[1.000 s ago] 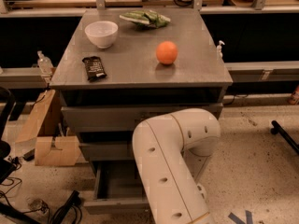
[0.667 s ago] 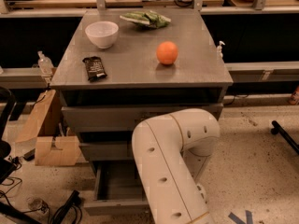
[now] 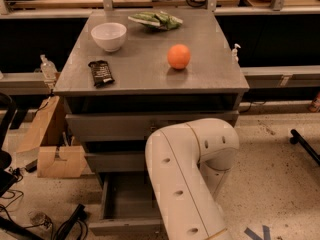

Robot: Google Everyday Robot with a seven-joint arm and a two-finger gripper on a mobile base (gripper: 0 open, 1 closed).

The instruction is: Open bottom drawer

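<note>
On the matte grey metal bench (image 3: pixel 145 79), a dark wrapped bar (image 3: pixel 101 73) lies at nine o'clock, a round white bowl (image 3: pixel 108 35) at ten and a smooth orange (image 3: pixel 178 56) at two. The bottom drawer (image 3: pixel 125 204), at six o'clock, stands pulled out, partly covered by the rounded white arm (image 3: pixel 185 179). The tool is hidden behind that arm, so I cannot tell its state.

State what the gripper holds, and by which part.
It cannot be told: the gripper is out of sight, apparently behind the bulky white arm before the pulled-out grey metal bottom drawer.
</note>
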